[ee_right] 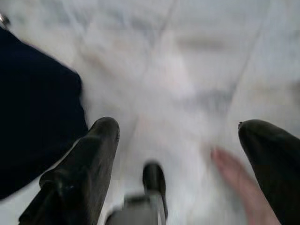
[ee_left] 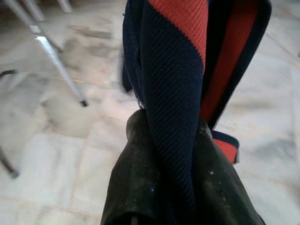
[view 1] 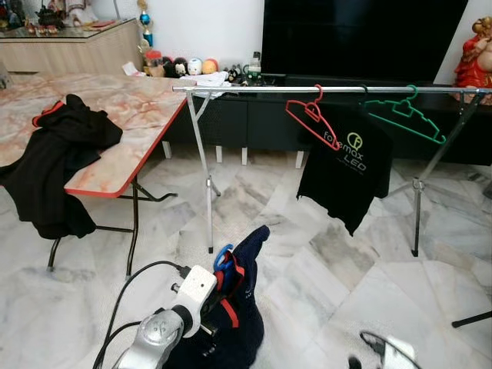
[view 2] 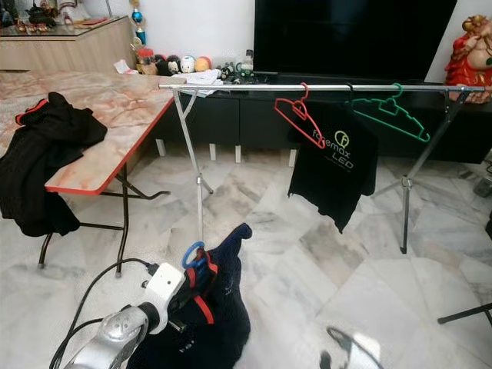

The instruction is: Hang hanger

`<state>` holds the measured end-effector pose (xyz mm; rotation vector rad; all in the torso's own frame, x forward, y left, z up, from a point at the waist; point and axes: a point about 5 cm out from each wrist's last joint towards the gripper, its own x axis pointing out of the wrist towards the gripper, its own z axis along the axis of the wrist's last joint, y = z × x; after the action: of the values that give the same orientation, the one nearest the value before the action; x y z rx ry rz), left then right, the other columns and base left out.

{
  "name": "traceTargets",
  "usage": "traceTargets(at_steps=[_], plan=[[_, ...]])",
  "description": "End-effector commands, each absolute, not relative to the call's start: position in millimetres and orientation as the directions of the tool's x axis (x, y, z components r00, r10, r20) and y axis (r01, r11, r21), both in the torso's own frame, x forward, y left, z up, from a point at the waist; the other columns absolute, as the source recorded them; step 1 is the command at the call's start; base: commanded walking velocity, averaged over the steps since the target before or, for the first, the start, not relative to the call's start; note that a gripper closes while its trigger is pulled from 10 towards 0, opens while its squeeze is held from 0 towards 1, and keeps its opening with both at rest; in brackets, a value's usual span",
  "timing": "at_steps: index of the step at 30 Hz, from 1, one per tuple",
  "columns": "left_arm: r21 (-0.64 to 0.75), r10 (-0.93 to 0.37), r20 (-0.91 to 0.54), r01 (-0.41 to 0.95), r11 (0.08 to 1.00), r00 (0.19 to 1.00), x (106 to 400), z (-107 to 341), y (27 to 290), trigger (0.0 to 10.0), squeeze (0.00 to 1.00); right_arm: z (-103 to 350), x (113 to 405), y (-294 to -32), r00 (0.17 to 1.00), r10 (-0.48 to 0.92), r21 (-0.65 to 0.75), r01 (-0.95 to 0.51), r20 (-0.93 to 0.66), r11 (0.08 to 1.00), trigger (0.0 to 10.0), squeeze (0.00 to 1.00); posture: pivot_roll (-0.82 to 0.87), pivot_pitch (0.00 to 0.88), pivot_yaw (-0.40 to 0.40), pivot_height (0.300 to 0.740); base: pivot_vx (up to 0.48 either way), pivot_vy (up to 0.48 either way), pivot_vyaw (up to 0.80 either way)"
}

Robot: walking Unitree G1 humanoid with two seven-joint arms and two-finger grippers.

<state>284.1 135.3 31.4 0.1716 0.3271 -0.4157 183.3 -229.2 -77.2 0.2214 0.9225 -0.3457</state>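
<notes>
Left eye view: a blue hanger is seen low in front of the robot, its hook poking up from a navy garment with red trim that is draped on it and hangs toward the marble floor. The garment and hanger are held by the left gripper, whose black fingers are shown in the left wrist view pressed together on the navy and red fabric. The bundle is held well short of the silver clothes rail, which runs across the scene on crossed metal legs. On that rail a red hanger is hung empty, a black T-shirt with a printed logo is hung beside it, and a green hanger is hung further toward the robot's right. The right gripper is held low over the floor, its two fingers spread wide apart with nothing between them; the picture is blurred, and a pinkish shape at its edge cannot be identified. To the robot's left a marble-patterned folding table is seen, with a black garment heaped on it and hanging over its edge. Behind the rail a large dark television is set on a low dark cabinet.
</notes>
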Motion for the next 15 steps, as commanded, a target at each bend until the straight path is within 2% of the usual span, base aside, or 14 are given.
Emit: traceTargets(at_steps=[1, 2, 3, 10, 15], plan=[[0.107, -0.324, -0.277, 0.364, 0.925, 0.905, 289.3, 44.2, 142.0, 10.0, 0.0, -77.8, 184.9, -222.7, 0.563, -0.167, 0.044, 0.342, -0.809, 0.939, 10.0, 0.0, -0.02, 0.0, 0.052, 0.74, 0.0, 0.0, 0.0], [0.117, -0.277, -0.279, 0.319, 0.941, 0.919, 288.0, 43.8, 149.5, 10.0, 0.0, -80.4, 181.2, -218.2, 0.563, -0.144, 0.041, 0.303, -0.814, 0.952, 10.0, 0.0, -0.03, 0.0, 0.056, 0.74, 0.0, 0.0, 0.0], [0.114, -0.242, -0.278, 0.282, 0.953, 0.93, 285.8, 42.1, 156.7, 10.0, 0.0, -83.6, 174.6, -218.4, 0.54, -0.158, 0.03, 0.323, -0.826, 0.946, 10.0, 0.0, -0.03, 0.0, 0.061, 0.74, 0.0, 0.0, 0.0], [0.095, -0.217, -0.284, 0.253, 0.963, 0.934, 283.2, 41.8, 161.0, 10.0, 0.0, -85.1, 169.8, -222.0, 0.52, -0.191, 0.009, 0.357, -0.832, 0.934, 10.0, 0.0, -0.03, 0.0, 0.065, 0.74, 0.0, 0.0, 0.0], [0.081, -0.224, -0.276, 0.254, 0.964, 0.935, 284.4, 43.5, 154.7, 10.0, 0.0, -84.8, 170.0, -222.3, 0.525, -0.184, 0.001, 0.333, -0.831, 0.943, 10.0, 0.0, -0.03, 0.0, 0.065, 0.74, 0.323, 0.0, 0.0]])
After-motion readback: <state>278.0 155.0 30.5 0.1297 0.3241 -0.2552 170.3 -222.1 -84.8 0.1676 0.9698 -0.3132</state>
